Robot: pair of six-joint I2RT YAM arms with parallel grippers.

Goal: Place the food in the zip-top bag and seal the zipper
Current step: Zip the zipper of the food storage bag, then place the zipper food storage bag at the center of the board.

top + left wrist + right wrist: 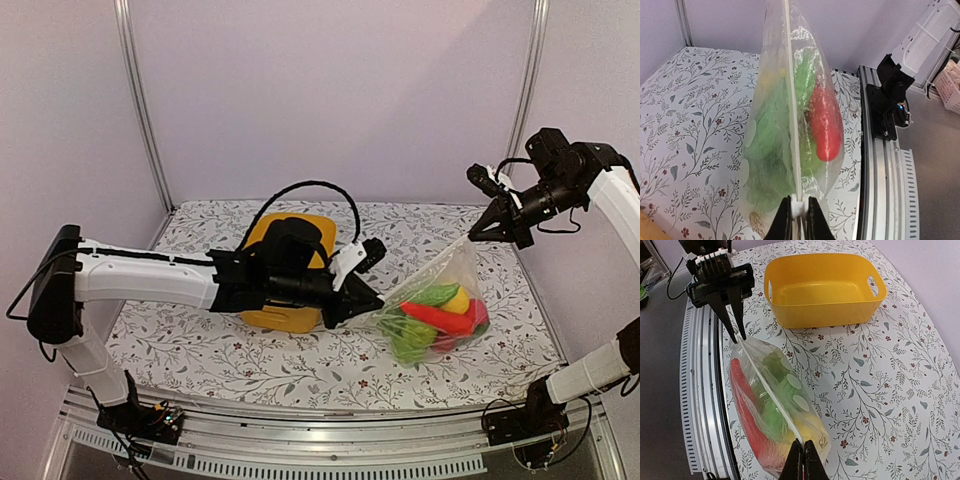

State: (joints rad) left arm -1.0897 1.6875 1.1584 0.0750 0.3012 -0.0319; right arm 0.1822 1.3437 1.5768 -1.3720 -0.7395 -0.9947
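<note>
Top external: left pincer [375,302] and right pincer [474,237] are pinching the zipper [425,272] taut (food [440,314] inside) for sealing.

The zipper [792,100] is pinched at its near end between the closed fingers of the left gripper [799,214] and is drawn straight up the frame. Inside the zip-top bag [771,60], food [826,125] is seen, red at right and green at left, above the floral desk [695,125].

The left arm [150,280] is stretched low to the right, the left gripper [373,300] clamped on the bag [440,310]; the right arm [615,195] is raised, the right gripper [476,235] clamped likewise.
</note>
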